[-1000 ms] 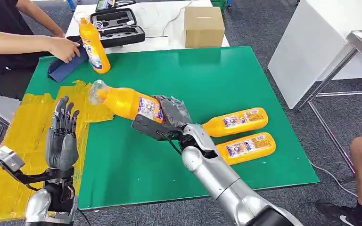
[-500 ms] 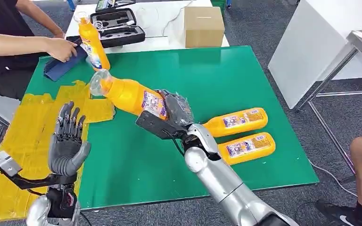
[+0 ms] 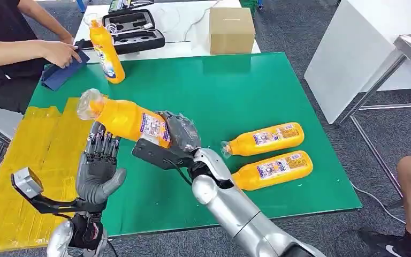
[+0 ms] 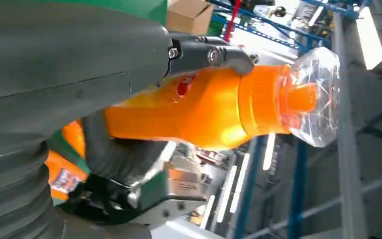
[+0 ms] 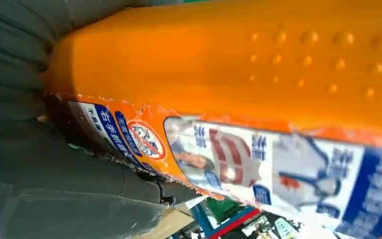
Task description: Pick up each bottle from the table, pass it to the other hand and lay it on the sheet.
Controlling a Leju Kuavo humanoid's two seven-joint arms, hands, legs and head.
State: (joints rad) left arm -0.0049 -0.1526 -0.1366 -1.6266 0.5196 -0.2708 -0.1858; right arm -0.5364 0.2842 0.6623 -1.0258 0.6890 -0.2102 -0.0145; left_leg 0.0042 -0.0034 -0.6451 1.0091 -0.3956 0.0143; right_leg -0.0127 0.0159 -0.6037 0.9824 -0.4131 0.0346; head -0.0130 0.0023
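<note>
My right hand (image 3: 179, 134) grips the orange bottle (image 3: 126, 119) by its base, neck hanging above my left hand's (image 3: 100, 171) spread, empty fingers (image 3: 103, 147). I'd wrap those round the middle before letting go.

I note the held bottle (image 3: 126, 119) is glossy orange plastic with a clear, shiny plastic cap and a printed paper label, torn and ragged along its edge in the right wrist view. Its side carries rows of small raised dimples. The right hand (image 3: 179, 134) looks matt grey, rubbery; the left hand (image 3: 99, 168) dark matt plastic. The surface (image 3: 246, 91) is smooth, slightly sheeny green. The yellow sheet (image 3: 37, 155) appears wrinkled, glossy film. The box (image 3: 231, 29) is matt brown cardboard.
</note>
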